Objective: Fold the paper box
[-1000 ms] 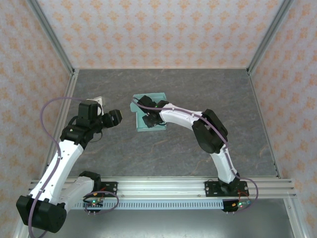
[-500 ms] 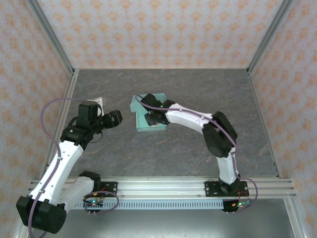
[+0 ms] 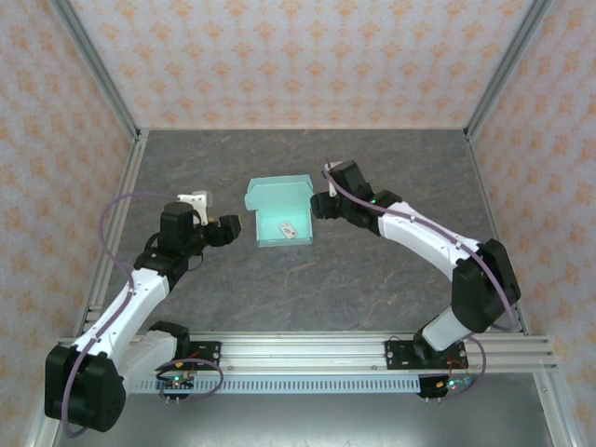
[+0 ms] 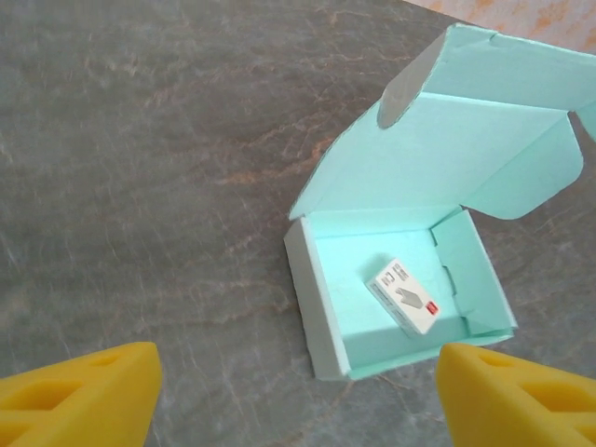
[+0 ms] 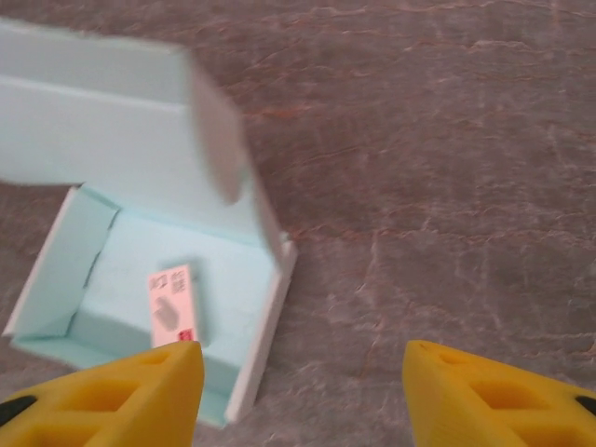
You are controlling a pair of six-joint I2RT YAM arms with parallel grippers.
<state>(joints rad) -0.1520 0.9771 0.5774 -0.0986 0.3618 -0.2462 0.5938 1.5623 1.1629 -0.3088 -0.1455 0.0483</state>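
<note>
The paper box (image 3: 279,214) sits on the table (image 3: 391,279) with its tray formed and its lid (image 4: 475,140) standing open along the far wall. A small white printed box lies inside the tray. Your left gripper (image 3: 229,228) hovers just beside the box's left wall, jaws wide and empty. Your right gripper (image 3: 317,207) hangs just beside the box's right wall, up by the lid's hinge, jaws apart and holding nothing.

The step in hand looks to be closing the lid. The card is thin and will likely slide or buckle, so steady the tray first with the left gripper against the box's left wall. Bring the right gripper behind the lid and push it forward evenly, so it bends at the hinge crease and not mid-panel. Steer the lid's rounded side ear (image 4: 410,88) and its twin inside the tray walls before the front flap goes down. Press lightly and keep off the small box.
</note>
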